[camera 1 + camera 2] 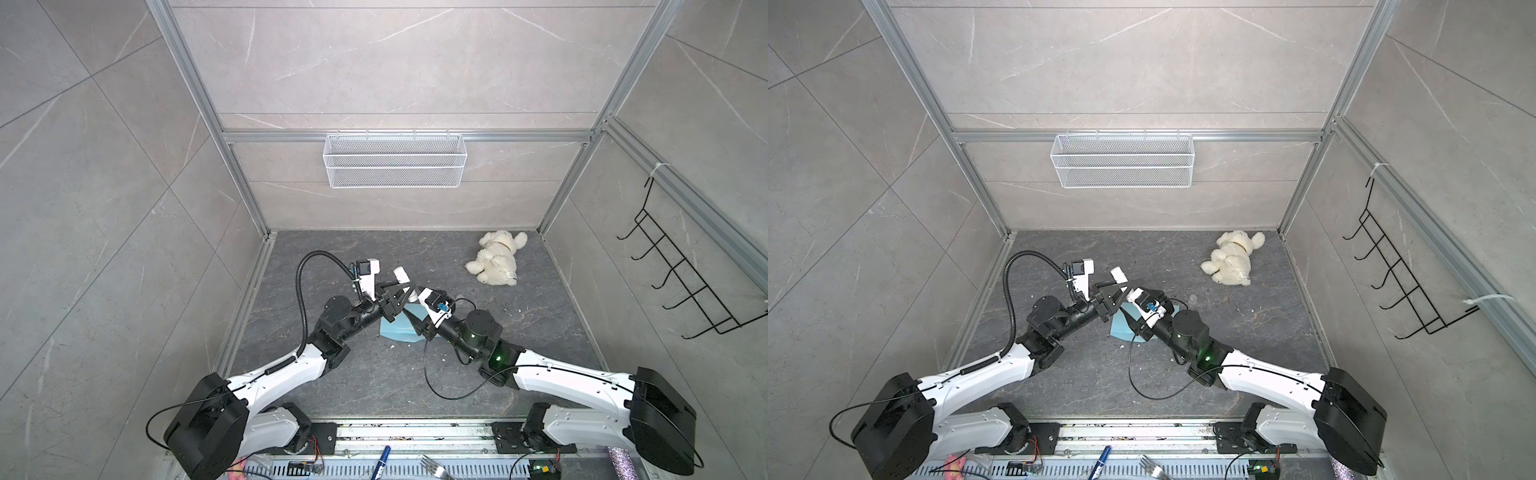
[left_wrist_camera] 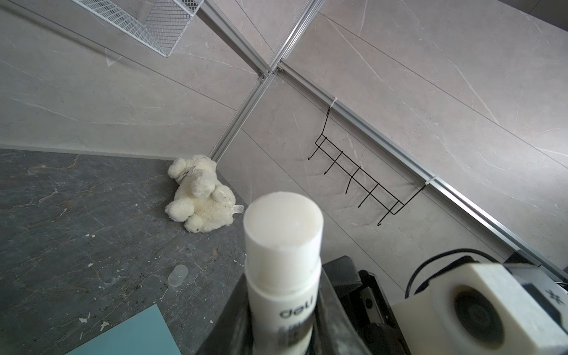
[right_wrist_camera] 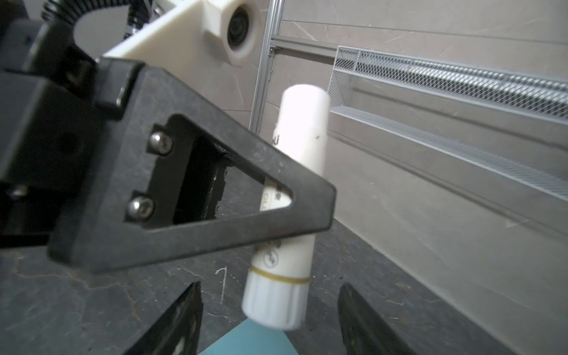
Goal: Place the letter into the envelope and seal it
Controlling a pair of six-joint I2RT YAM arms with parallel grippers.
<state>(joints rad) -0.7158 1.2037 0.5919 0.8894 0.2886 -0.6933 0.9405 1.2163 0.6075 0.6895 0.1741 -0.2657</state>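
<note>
1. Grey marbled worktop (image 1: 374,386) inside a tiled booth, both arms meeting over its middle.
2. Left gripper (image 2: 282,325) is clamped on a white glue stick (image 2: 282,246), which is tilted with its bare glue end up and its ribbed twist base down.
3. Right gripper (image 3: 270,287) has its jaws apart, one on either side of that base and touching neither side.
4. Just under the stick lies the envelope (image 1: 397,330), light blue and flat on the worktop, partly covered by both arms in both top views. I cannot tell how its flap lies.
5. I can't find the letter in any view. My guess is that it is already inside the envelope, though it could be hidden under the arms.
6. A clear cap (image 2: 177,275) lies loose on the worktop near the envelope, so the stick looks uncapped.
7. A white plush bear (image 1: 496,257) lies well apart, by the back corner.
8. I judge that insertion is probably done and sealing has barely begun. The glue has to reach the flap, and the flap must then be folded and pressed down.
</note>
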